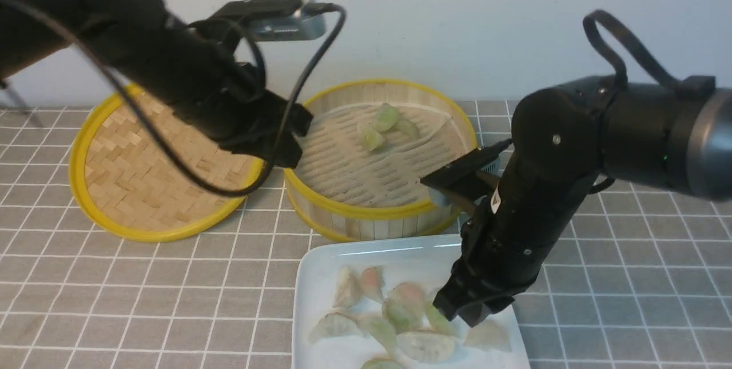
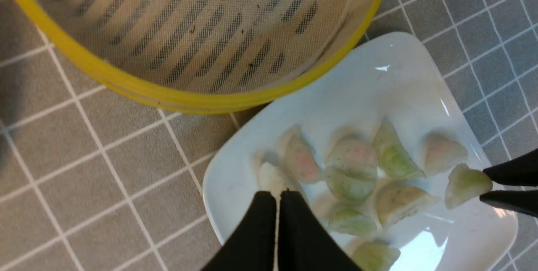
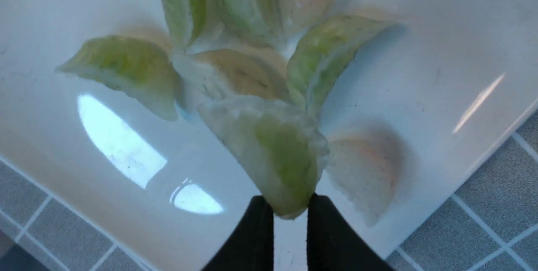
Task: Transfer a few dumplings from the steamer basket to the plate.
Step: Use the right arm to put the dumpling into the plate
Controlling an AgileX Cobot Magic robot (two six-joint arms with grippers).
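From the front, the steamer basket [image 1: 366,211] sits at the back of the grey-tiled surface [image 1: 143,300], with its woven lid [image 1: 148,186] lying beside it on the left. A small cluster of dumplings [image 1: 378,127] rests on the basket's liner, toward the far side. The white plate [image 1: 320,266] lies just in front of the basket and carries a loose heap of more dumplings. My right arm reaches down over the plate's right half, and my right fingers [image 1: 457,313] end low at the edge of that heap. My left arm hangs over the gap between lid and basket; its fingers are visible from here.

From my left wrist, my left fingers [image 2: 267,220] are pressed flat together with nothing between them. Past them lie the basket's near rim and the plate. At the plate's far side my right fingers pinch a green dumpling [image 2: 465,182] by one end.

From my right wrist, the grip is plain: both fingers are clenched on the narrow tip of the green dumpling, and the rest of it juts out over the plate, just beside a pink-tinged dumpling [image 3: 365,166] and close to the heap. Whether it touches the plate I cannot tell.
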